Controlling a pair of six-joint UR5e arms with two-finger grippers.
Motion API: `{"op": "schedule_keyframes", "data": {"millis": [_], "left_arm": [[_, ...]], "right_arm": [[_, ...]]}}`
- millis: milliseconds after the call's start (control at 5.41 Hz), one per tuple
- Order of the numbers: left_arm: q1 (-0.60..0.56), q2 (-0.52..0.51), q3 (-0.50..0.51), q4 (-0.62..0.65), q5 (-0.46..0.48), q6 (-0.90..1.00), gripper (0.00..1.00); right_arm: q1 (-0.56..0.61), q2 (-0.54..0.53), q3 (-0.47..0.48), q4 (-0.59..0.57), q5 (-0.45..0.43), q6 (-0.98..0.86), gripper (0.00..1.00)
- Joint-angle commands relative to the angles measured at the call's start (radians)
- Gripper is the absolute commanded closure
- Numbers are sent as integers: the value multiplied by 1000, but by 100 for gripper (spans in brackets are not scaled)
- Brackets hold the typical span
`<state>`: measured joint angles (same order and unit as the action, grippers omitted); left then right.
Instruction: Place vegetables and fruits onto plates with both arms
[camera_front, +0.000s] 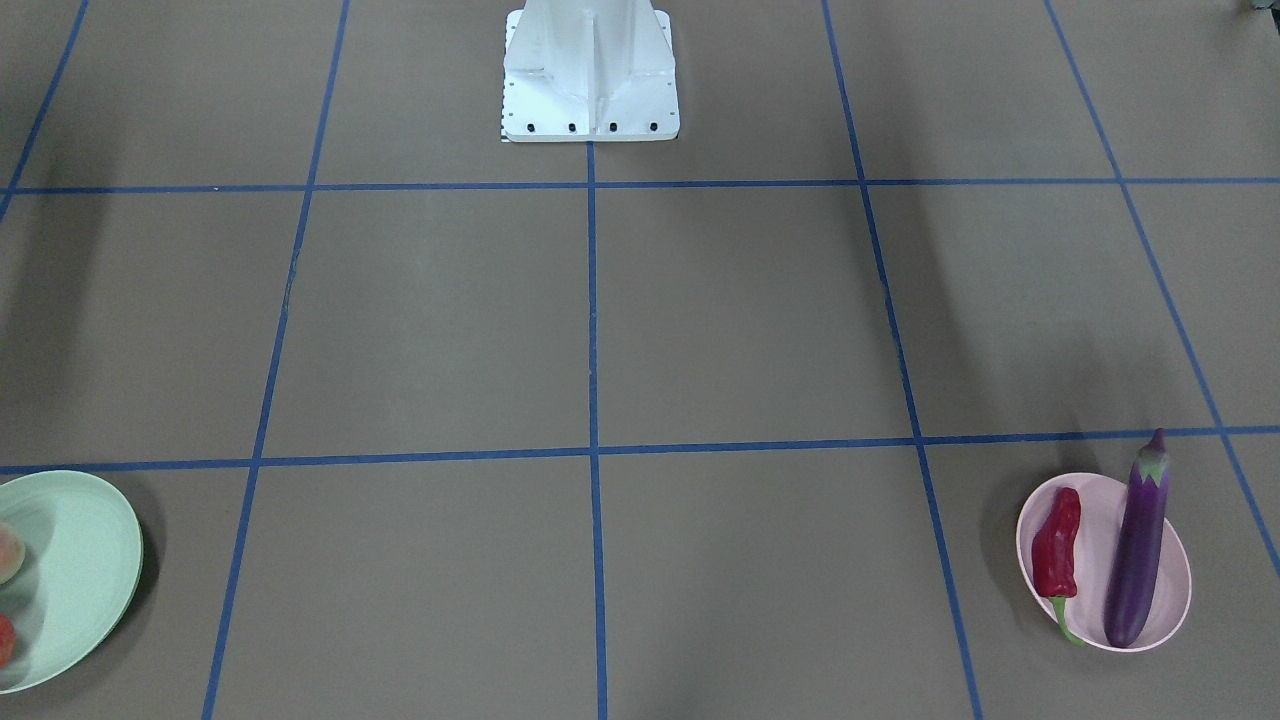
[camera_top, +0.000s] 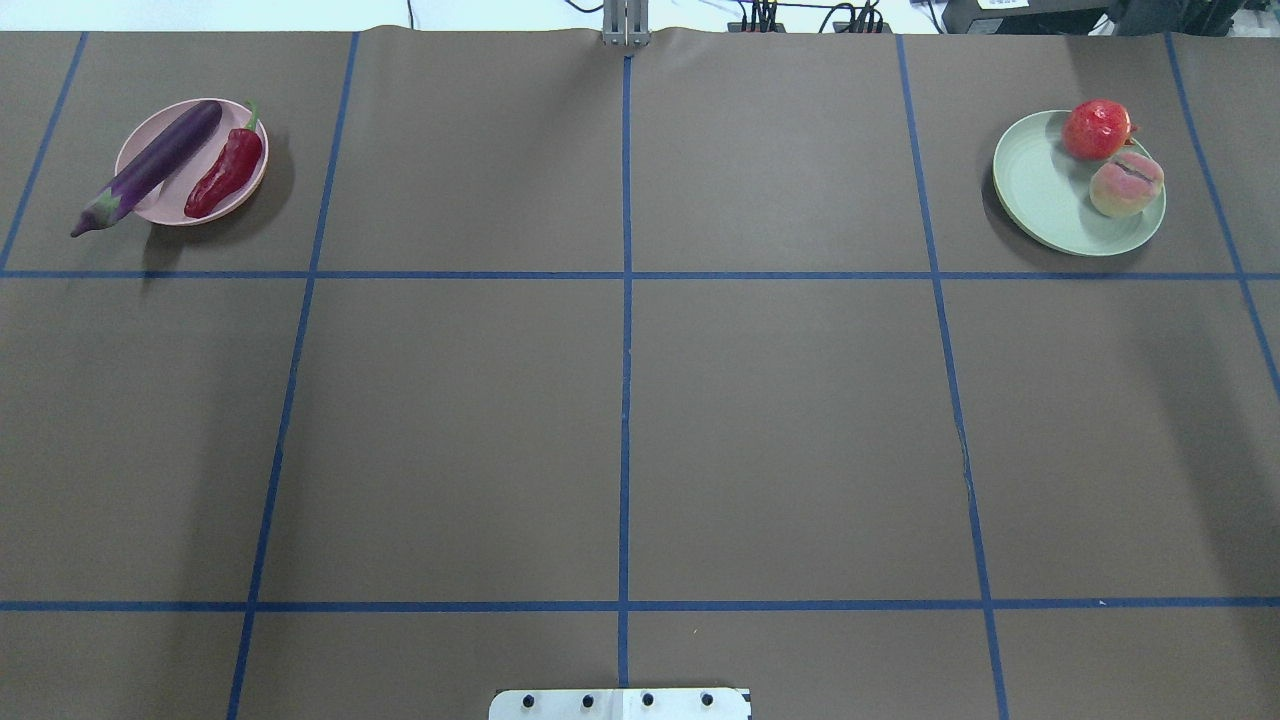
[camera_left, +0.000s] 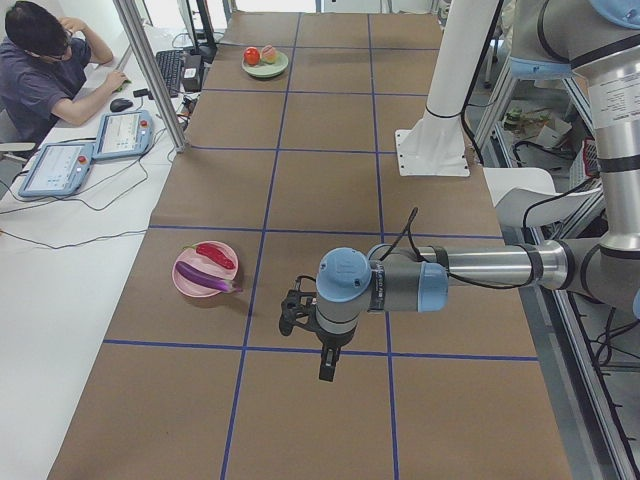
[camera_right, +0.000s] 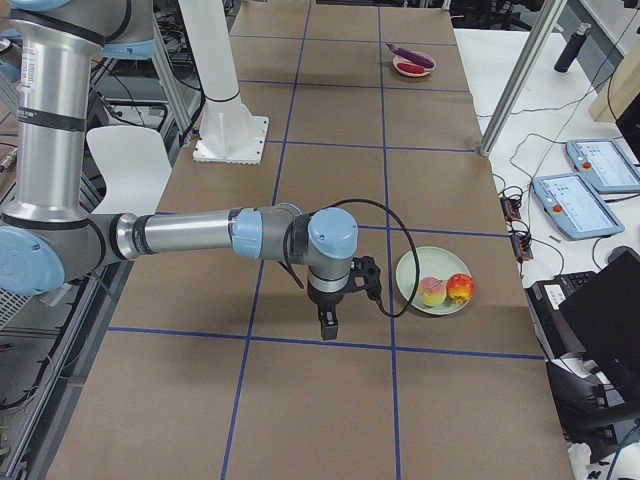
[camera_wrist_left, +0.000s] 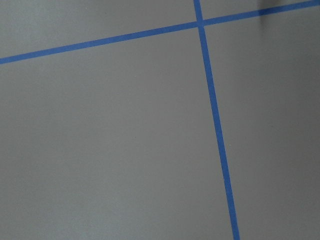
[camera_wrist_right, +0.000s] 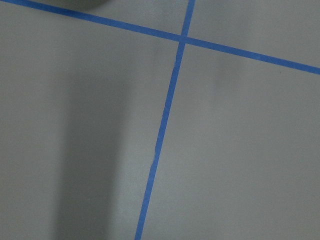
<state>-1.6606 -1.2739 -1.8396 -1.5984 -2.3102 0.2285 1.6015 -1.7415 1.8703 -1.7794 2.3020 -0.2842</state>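
The purple eggplant (camera_top: 150, 165) and the red chili pepper (camera_top: 225, 172) lie side by side on the pink plate (camera_top: 175, 203) at the far left; the eggplant's cap end overhangs the rim. The peach (camera_top: 1126, 183) and the red-orange fruit (camera_top: 1096, 129) sit on the mint green plate (camera_top: 1045, 195) at the far right. My left gripper (camera_left: 327, 372) shows only in the exterior left view and hangs above the table, away from the pink plate (camera_left: 190, 285). My right gripper (camera_right: 327, 328) shows only in the exterior right view, left of the green plate (camera_right: 412, 275). I cannot tell whether either is open or shut.
The white base block (camera_front: 590, 75) stands at the robot's side of the table. Blue tape lines (camera_top: 625, 300) divide the brown table into squares. An operator (camera_left: 40, 60) sits at a side desk with teach pendants (camera_left: 90, 150). An aluminium post (camera_left: 150, 70) stands beside the table.
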Motion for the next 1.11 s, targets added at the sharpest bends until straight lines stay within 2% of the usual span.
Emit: {"op": "schedule_keyframes", "data": {"millis": [0,925], "left_arm": [[1,1,0,0,0,0,0],[1,22,14,1,0,0,0]], "right_arm": [[0,0,0,0,-1,-1,0],[0,0,3,0,-1,10,0]]}}
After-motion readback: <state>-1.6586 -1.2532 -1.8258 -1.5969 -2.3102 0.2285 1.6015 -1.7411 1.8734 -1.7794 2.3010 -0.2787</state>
